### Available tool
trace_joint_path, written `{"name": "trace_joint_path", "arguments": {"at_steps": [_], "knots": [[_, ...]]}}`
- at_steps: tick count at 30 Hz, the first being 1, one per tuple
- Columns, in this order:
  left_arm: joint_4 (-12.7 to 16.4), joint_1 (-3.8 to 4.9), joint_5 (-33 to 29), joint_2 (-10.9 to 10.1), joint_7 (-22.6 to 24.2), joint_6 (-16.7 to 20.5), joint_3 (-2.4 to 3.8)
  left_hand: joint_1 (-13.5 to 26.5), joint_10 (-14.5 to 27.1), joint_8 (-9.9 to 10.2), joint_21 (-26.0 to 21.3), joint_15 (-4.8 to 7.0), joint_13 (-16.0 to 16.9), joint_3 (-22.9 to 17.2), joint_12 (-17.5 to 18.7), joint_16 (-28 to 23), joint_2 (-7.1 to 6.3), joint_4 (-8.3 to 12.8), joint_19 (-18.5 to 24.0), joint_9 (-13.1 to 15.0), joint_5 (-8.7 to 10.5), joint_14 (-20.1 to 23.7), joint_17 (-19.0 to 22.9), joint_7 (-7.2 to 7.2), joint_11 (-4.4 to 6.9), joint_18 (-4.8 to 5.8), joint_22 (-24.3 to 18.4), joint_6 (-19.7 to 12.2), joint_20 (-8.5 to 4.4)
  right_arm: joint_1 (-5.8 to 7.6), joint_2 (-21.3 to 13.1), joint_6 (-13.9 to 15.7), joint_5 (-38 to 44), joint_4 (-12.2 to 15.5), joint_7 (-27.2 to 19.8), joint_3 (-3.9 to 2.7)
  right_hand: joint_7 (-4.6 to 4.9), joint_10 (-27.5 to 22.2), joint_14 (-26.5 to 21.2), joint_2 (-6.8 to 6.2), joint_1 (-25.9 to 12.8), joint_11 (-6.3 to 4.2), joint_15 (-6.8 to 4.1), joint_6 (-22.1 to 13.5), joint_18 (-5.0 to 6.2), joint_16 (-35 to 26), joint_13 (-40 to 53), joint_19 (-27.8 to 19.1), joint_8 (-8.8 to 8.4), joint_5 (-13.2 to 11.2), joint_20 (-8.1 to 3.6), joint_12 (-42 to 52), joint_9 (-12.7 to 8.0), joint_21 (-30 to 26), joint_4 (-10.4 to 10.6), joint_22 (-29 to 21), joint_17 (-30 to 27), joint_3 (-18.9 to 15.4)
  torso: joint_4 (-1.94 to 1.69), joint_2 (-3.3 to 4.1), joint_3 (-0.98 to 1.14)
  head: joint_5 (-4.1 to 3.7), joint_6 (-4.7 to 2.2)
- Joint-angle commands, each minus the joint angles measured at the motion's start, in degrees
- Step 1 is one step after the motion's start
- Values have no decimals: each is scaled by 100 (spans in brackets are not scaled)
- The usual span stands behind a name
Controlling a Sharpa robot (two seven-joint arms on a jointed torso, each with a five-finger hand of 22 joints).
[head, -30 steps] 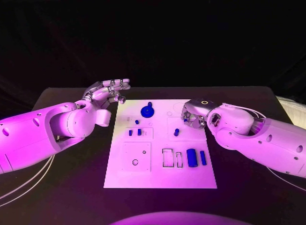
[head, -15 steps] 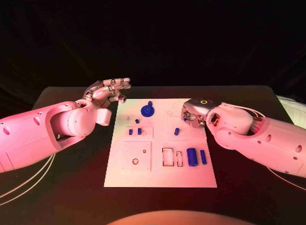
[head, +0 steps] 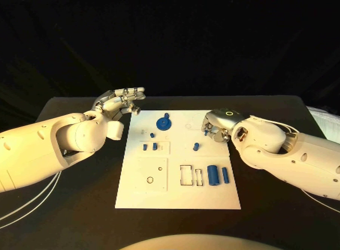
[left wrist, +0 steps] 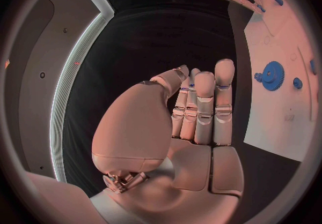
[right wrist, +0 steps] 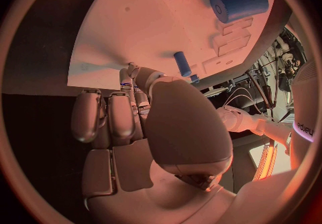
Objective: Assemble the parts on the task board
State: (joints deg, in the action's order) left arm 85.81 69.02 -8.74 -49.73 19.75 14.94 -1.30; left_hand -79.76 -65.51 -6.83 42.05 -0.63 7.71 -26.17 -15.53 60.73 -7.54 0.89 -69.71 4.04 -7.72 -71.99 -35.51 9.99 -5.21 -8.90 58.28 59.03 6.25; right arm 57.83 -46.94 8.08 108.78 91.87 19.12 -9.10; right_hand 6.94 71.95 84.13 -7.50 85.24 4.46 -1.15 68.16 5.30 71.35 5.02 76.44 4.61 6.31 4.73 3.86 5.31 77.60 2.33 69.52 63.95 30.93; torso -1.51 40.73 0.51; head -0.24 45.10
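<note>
The left hand [head: 118, 102] hovers off the board's [head: 177, 200] far left corner, over the black bench [head: 79, 208], its fingers [left wrist: 204, 101] straight, side by side and holding nothing. Just beside those fingertips, on the board, sits the blue gear [head: 164, 123], with a small blue peg [head: 152, 135] a little nearer the robot. The right hand [head: 216, 127] hangs over the board's right edge, fingers [right wrist: 114, 114] curled down toward the surface; whether they pinch anything, I cannot tell, though a small blue pin [right wrist: 182, 64] lies just off the fingertips in the wrist view. Nearer the robot from that hand, a short blue piece [head: 196, 146] stands on the board, and nearer still lie the fat blue cylinder [head: 212, 175] and the slim blue rod [head: 225, 175], side by side, well apart from the fingers.
</note>
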Motion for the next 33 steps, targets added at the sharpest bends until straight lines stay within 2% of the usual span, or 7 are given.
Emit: {"name": "trace_joint_path", "arguments": {"at_steps": [1, 8, 13, 20, 26, 30, 33], "knots": [[-1, 2, 33, 12, -9, -118, 3, -70, 49, -33, -36, 18, 8, 21, -10, -27, 9, 26, 37, -8, -1, 40, 5, -22, 0, -77, -9, 7, 6, 4, -85, 251, -11, 140, 61, -51, 21, 123, 186, -14, -70, -109, -8, -10, -58, 41, -4, 37, -25, -39, 12, -14, 9, 32, -2, 16, 8, 50, 11, -1, 1, -2, -16], [-7, 2, 33, 13, -24, -118, 3, -76, 53, -34, -51, 19, 9, 22, -14, -28, 13, 30, 41, -8, -2, 42, 10, -20, -2, -79, -18, 6, 5, 13, -169, 340, -147, 455, 58, -111, 22, 124, 186, -16, -80, -110, -8, -7, -60, 47, -5, 43, -26, -49, 13, -14, 10, 39, -6, 27, 14, 54, 9, 8, 2, 21, -59], [-12, 2, 33, 32, -37, -132, 2, -77, 57, -33, -49, 18, 9, 25, -16, -28, 13, 32, 39, -9, -1, 42, 9, -18, -3, -78, -17, 3, 5, -26, -74, 349, -274, 755, -2, -120, 25, 124, 186, -15, -95, -108, -7, -4, -59, 48, -6, 40, -27, -56, 14, -14, 12, 39, -6, 26, 13, 57, -23, 4, -4, 48, -47], [-9, 2, 51, 49, -44, -139, 1, -82, 64, -35, -60, 17, 10, 29, -23, -32, 16, 37, 41, -9, -1, 46, 21, -15, -5, -80, -24, 3, 5, -155, 167, 314, -377, 1082, -107, -117, 35, 120, 185, -10, -125, -103, -4, -2, -58, 44, -10, 37, -30, -58, 17, -16, 14, 38, -4, 23, 3, 60, -17, 5, -8, 238, 11], [-28, 1, 60, 102, -23, -130, -6, -80, 66, -41, -59, 15, 12, 36, -30, -30, 18, 37, 38, -8, 0, 46, 20, -12, -7, -78, -23, 10, 5, -320, 548, 262, -460, 1156, -239, -66, 44, 111, 183, -4, -142, -98, 0, -7, -57, 42, -14, 31, -37, -45, 20, -20, 14, 36, -10, 17, -5, 65, -9, 16, -3, 418, 68], [-32, -1, 62, 136, -20, -137, -12, -76, 68, -44, -61, 14, 13, 43, -35, -29, 17, 36, 38, -7, 2, 46, 21, -10, -9, -78, -25, 12, 6, -408, 741, 225, -527, 1094, -315, -2, 47, 108, 182, 1, -146, -96, 1, -10, -55, 35, -16, 26, -40, -38, 21, -21, 14, 32, -14, 10, -16, 68, -27, 16, -18, 453, 109], [-35, -3, 62, 153, -17, -138, -14, -76, 68, -44, -61, 14, 13, 43, -35, -29, 17, 36, 38, -7, 2, 46, 21, -10, -9, -78, -25, 12, 6, -475, 864, 210, -566, 1004, -378, 44, 52, 99, 180, 5, -154, -92, 4, -17, -52, 30, -20, 17, -46, -21, 23, -23, 14, 26, -27, 0, -26, 74, -25, 13, -18, 487, 138]]}}
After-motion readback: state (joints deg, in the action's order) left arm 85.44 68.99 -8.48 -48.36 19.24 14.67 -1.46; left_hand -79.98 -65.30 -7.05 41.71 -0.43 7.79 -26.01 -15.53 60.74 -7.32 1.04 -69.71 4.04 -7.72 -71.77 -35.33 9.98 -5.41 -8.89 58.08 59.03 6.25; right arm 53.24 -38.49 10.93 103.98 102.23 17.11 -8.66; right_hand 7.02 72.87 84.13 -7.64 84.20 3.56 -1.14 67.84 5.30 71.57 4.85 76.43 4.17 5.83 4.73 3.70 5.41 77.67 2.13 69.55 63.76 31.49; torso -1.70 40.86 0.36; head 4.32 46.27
